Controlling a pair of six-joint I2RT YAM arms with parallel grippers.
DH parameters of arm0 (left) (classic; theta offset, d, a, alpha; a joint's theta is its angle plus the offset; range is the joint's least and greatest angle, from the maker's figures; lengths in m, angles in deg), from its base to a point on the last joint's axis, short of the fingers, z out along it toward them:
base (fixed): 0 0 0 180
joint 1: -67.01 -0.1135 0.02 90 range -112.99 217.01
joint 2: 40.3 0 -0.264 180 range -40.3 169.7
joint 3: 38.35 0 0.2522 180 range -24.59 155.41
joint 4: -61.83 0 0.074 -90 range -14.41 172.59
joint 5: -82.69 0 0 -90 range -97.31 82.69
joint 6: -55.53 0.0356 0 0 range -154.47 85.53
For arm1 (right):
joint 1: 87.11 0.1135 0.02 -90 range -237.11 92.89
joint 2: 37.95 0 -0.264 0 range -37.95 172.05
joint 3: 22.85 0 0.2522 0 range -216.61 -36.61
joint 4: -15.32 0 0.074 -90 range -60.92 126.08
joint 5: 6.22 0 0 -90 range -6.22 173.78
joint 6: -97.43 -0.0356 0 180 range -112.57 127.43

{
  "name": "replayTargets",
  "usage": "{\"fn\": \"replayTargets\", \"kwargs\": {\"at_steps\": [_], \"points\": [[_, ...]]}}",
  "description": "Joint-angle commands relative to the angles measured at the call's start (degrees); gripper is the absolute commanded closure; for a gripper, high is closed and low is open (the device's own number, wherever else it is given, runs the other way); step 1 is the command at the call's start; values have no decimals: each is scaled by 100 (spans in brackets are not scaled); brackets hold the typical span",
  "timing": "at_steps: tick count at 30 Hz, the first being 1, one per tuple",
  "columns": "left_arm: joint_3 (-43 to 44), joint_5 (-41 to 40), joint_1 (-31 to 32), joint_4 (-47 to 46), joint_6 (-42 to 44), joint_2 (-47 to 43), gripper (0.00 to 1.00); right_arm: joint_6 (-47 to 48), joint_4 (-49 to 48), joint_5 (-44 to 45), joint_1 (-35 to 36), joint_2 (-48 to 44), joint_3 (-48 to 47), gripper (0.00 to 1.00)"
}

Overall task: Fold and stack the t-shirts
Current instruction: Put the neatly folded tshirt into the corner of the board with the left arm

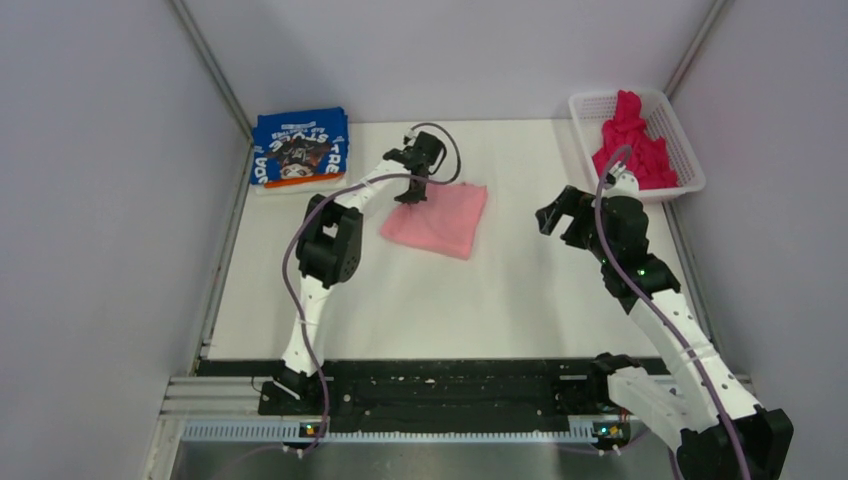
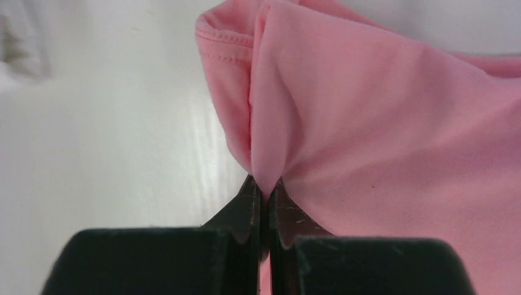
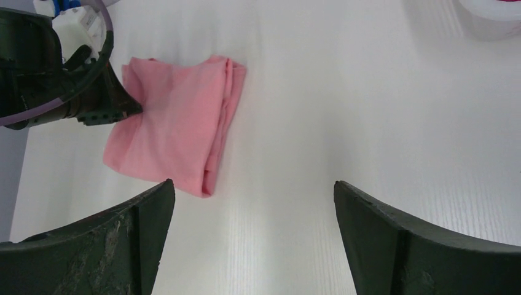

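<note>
On the counter (image 1: 520, 300) the folded pink t-shirt (image 1: 440, 222) lies centre-left, long axis seemingly near-to-far and slightly skewed, layered edge toward the right arm. The folded blue t-shirt (image 1: 298, 148) at the far-left corner looks like the stack base; the magenta t-shirt (image 1: 635, 140) sits bunched in the basket (image 1: 683, 140). Left gripper (image 1: 411, 194) jaws pinch pink's left edge about midway along, probably to carry it onto blue; right gripper (image 1: 558, 215) jaws are wide, empty, parked clear.

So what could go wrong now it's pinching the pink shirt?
The left tool grips just a small pinch of the pink shirt, so lifting might let its neat fold fall open, or the cloth could slip out. The blue shirt sits at the far corner of the table, so stacking onto it might nudge it off.
</note>
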Motion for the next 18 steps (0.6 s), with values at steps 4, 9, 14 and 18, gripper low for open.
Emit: {"fn": "replayTargets", "kwargs": {"at_steps": [4,9,14,18], "points": [[334,-2640,-147,-1023,1386,-431,100,139,-163,253,-25,-115,106,1],[404,-3662,-214,-2078,2533,-385,100,155,-414,152,-30,-146,203,1],[776,-3924,-355,-2597,3227,-316,100,180,-466,199,-29,-107,231,1],[1014,-4065,-452,-3016,3724,-319,100,194,-505,231,-24,-47,242,1]]}}
